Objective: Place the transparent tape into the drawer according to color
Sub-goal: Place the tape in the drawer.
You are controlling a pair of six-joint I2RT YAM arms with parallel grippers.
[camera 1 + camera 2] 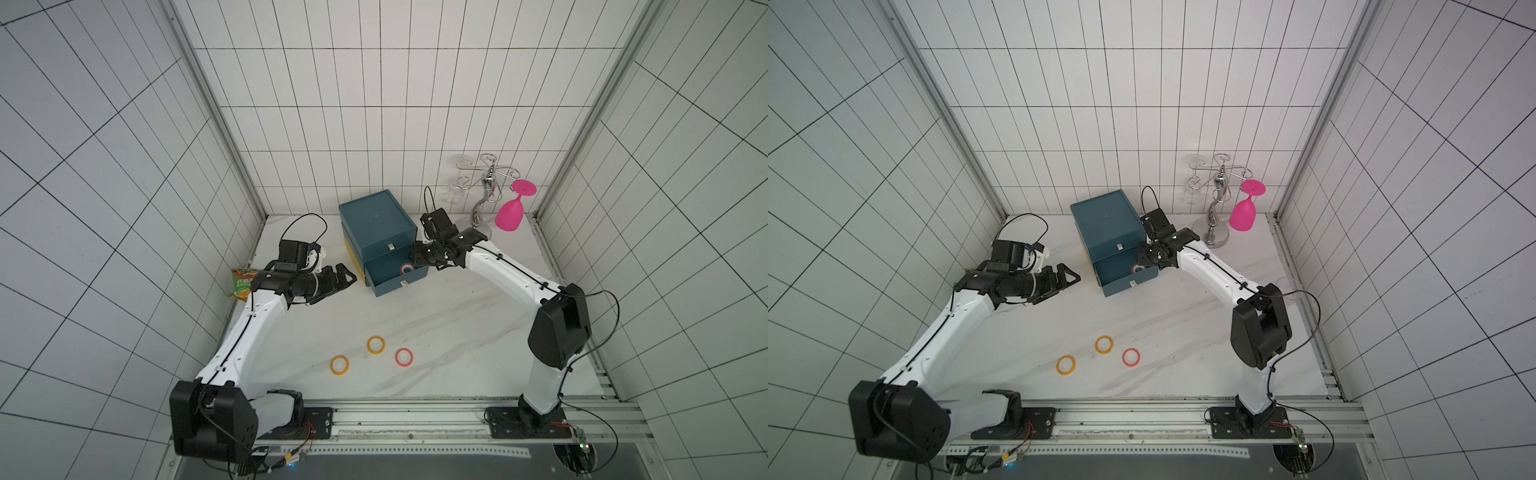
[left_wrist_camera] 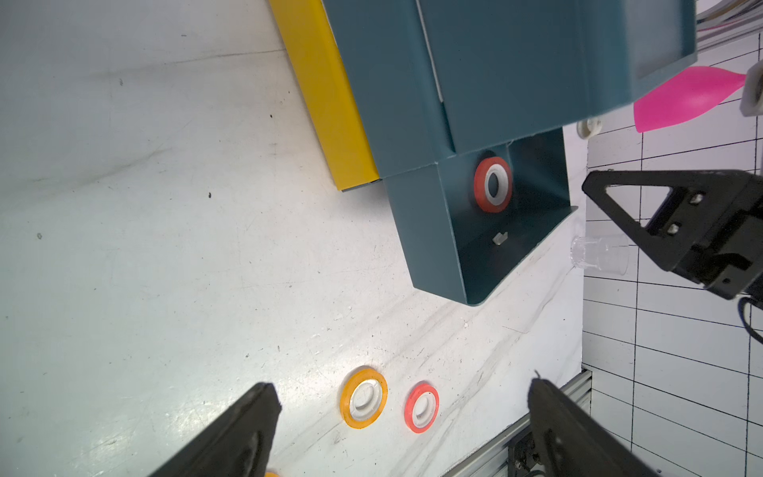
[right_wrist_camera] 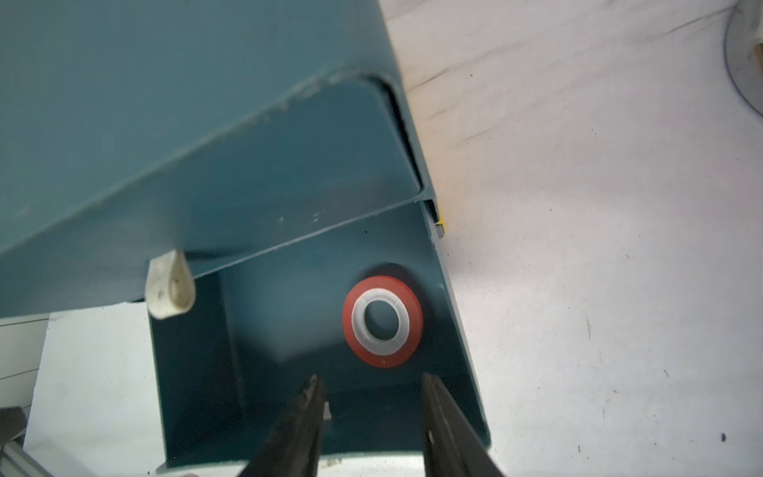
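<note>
A teal drawer cabinet [image 1: 376, 224] stands at the back of the table with its bottom drawer [image 1: 409, 282] pulled open. A red roll of transparent tape [image 3: 382, 321] lies flat on the drawer floor. My right gripper [image 3: 369, 382] hovers just over it, open, with nothing between the fingers. Three more rolls lie on the table near the front: two orange-yellow [image 1: 375, 345] [image 1: 339, 365] and one red-pink [image 1: 403, 357]. My left gripper [image 1: 347, 276] hangs open left of the cabinet and holds nothing. In the left wrist view its fingers frame an orange-yellow roll [image 2: 363, 398] and the red-pink roll [image 2: 421, 406].
The cabinet's upper drawer is shut, and a yellow panel [image 1: 353, 253] shows on its left side. A chrome glass rack [image 1: 484, 199] with a pink wine glass [image 1: 509, 214] stands at the back right. A snack bag [image 1: 241, 282] lies by the left wall, and a clear cup [image 2: 598, 256] lies near the right edge.
</note>
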